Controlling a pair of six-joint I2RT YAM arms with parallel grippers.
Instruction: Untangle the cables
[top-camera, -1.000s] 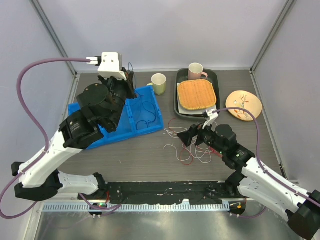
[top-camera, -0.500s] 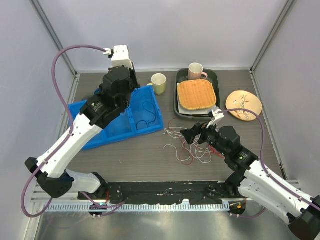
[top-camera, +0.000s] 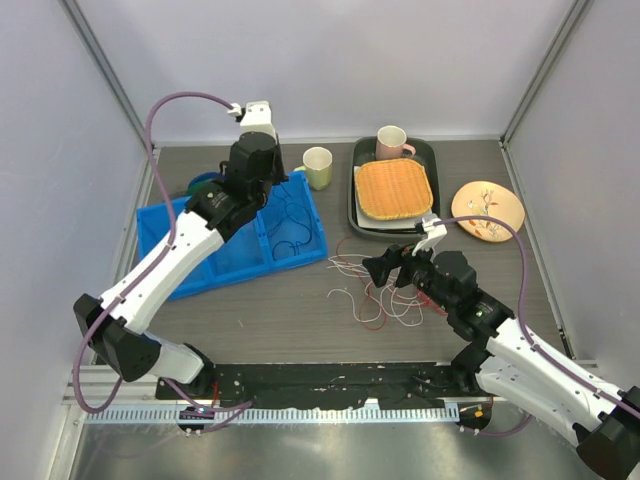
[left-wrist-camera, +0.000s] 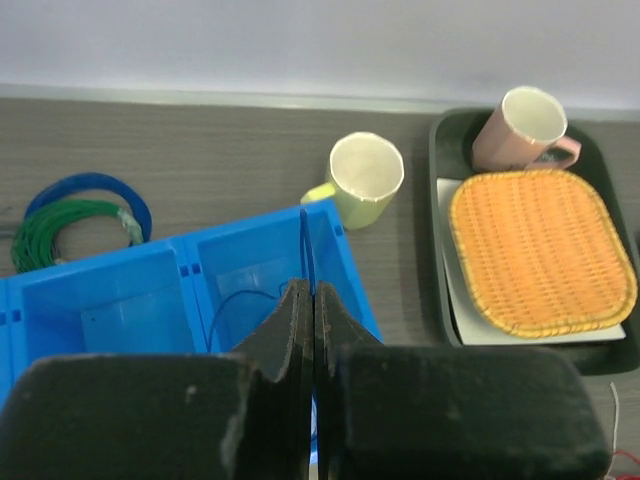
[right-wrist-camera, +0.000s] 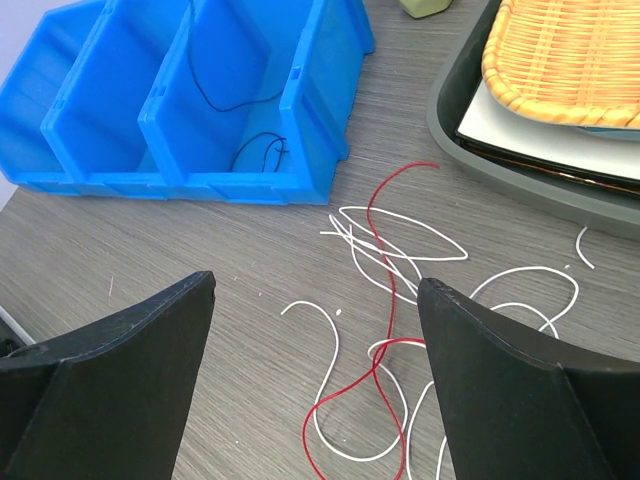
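Red and white cables (top-camera: 378, 295) lie tangled on the table right of the blue bin (top-camera: 165, 222). In the right wrist view the red cable (right-wrist-camera: 385, 300) crosses several white loops (right-wrist-camera: 400, 225). A dark blue cable (top-camera: 290, 228) lies in the bin's right compartment, and it shows in the right wrist view (right-wrist-camera: 262, 150). My left gripper (top-camera: 270, 190) hangs over that compartment's far edge. In the left wrist view it (left-wrist-camera: 306, 290) is shut, with a thin dark blue strand (left-wrist-camera: 303, 240) running into the tips. My right gripper (top-camera: 385, 268) is open and empty above the left part of the tangle (right-wrist-camera: 316, 280).
A yellow-green cup (top-camera: 318, 166) stands behind the bin. A dark tray (top-camera: 356, 190) holds a woven orange mat (top-camera: 394, 188) and a pink mug (top-camera: 391, 143). A flowered plate (top-camera: 487, 211) lies far right. A green-and-blue coiled band (left-wrist-camera: 75, 215) lies behind the bin's middle.
My left arm has stretched out and its wrist has come lower. My right gripper has shifted slightly.
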